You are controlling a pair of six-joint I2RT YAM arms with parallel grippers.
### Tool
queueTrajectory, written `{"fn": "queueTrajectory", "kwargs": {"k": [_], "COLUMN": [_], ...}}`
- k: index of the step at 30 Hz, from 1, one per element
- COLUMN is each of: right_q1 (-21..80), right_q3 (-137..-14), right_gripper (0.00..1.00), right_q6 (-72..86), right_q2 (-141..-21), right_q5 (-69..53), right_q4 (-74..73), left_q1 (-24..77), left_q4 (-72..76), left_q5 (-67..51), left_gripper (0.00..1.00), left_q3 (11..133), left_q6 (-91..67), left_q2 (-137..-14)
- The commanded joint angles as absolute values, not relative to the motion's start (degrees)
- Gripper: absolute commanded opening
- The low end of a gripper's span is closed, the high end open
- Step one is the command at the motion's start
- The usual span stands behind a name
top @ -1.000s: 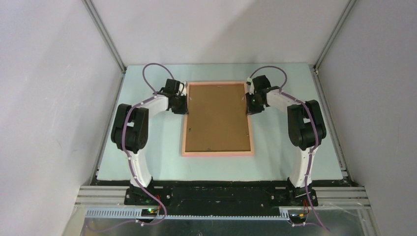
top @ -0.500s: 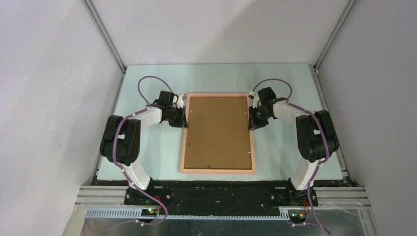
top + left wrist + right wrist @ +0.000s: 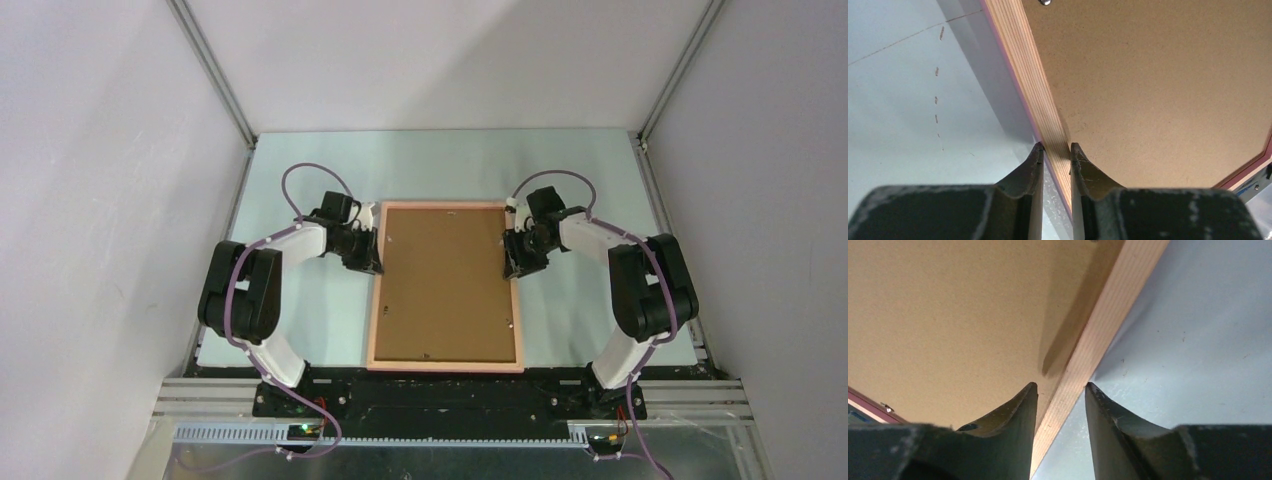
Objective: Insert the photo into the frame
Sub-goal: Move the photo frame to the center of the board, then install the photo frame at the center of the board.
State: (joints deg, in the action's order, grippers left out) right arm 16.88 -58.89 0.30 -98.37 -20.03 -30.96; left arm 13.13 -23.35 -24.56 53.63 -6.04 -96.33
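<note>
Frame (image 3: 445,366) lies flat and face down at the middle of the surface (image 3: 440,160), its brown backing board (image 3: 445,285) turned up. Its long axis runs from the near edge by the arm bases straight toward the far wall, with the short rails near and far. The left pincer (image 3: 1055,150) is clamped on the frame's left long rail, one finger on each side of the wood. The right pincer (image 3: 1060,386) straddles the right long rail with its fingers apart, a sliver of space showing on the board side.
</note>
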Motion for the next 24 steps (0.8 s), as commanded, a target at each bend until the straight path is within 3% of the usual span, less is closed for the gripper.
{"fn": "queueTrajectory", "kwargs": {"k": [1, 3, 9, 24], "right_q1": [16.4, 15.9, 15.4, 14.0], "right_q3": [-62.7, -64.7, -71.2, -79.6], "right_gripper": [0.5, 0.56, 0.61, 0.54], "right_q6": [0.3, 1.7, 4.0, 7.7], "right_q2": [-98.2, -99.4, -104.3, -114.8], "right_q5": [-22.3, -22.2, -19.1, -15.6], "right_q4": [-29.1, -28.3, -27.1, -30.1], "left_q1": [13.9, 13.9, 13.9, 13.8], "left_q4": [-26.2, -26.2, -26.2, -25.6], "left_q5": [-28.7, -28.3, -27.7, -26.7], "left_gripper": [0.0, 0.0, 0.0, 0.0], "left_q3": [52.7, 52.8, 53.3, 53.8], "left_q6": [-5.2, -5.5, -5.7, -5.7], "left_q2": [-94.1, -94.1, -95.0, -95.1]}}
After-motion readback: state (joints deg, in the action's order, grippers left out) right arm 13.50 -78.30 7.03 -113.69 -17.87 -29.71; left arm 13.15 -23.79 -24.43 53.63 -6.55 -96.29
